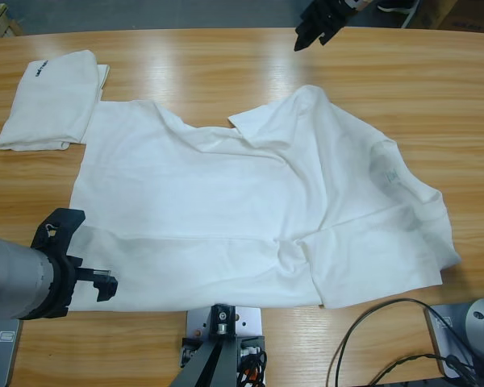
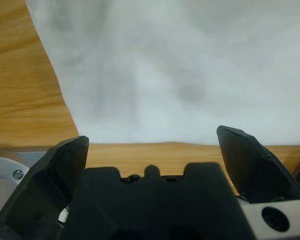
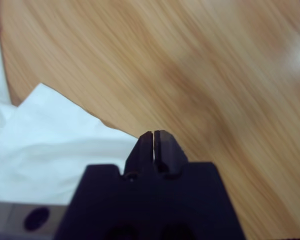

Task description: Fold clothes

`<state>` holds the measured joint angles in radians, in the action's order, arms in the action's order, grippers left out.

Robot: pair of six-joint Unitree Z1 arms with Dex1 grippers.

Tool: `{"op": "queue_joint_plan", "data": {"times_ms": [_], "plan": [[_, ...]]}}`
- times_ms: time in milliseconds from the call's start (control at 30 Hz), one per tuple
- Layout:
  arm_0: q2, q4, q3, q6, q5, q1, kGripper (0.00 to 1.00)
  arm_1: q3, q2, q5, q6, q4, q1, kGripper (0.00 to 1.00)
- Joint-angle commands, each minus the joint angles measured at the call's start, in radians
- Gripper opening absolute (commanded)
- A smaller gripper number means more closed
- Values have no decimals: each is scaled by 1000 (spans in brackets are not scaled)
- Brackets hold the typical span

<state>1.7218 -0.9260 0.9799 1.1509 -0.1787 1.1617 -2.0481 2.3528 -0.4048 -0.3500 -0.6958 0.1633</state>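
Far left on the wooden table (image 1: 226, 72) there's a folded white T-shirt (image 1: 52, 101), black lettering mark (image 1: 39, 71) up at its top corner, tucked against the upper left corner of the big one. Down at the near left edge sits the left gripper (image 1: 77, 250), jaws spread wide and empty, nothing between them. Just ahead of those jaws, in the left wrist view, the hem of the spread white T-shirt (image 2: 190, 75) runs straight across, with a bare strip of table (image 2: 155, 150) showing between cloth and gripper, and more wood off to the jaws' left side. That spread T-shirt (image 1: 250, 201) fills the middle of the table, lying rumpled, one sleeve (image 1: 262, 121) folded over on top, neckline toward the right end. Up at the far edge, right of centre, hangs the right gripper (image 1: 310, 36), jaws pressed together and holding nothing. In the right wrist view those closed tips (image 3: 154, 145) sit over bare wood, a corner of white cloth (image 3: 55, 145) lying off to their left.
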Motion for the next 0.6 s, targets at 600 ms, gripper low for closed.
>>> {"op": "queue_joint_plan", "data": {"times_ms": [600], "plan": [[-87, 129, -103, -163, -8, -336, 1000, -171, 196, 112, -263, -303, 252, 949]]}}
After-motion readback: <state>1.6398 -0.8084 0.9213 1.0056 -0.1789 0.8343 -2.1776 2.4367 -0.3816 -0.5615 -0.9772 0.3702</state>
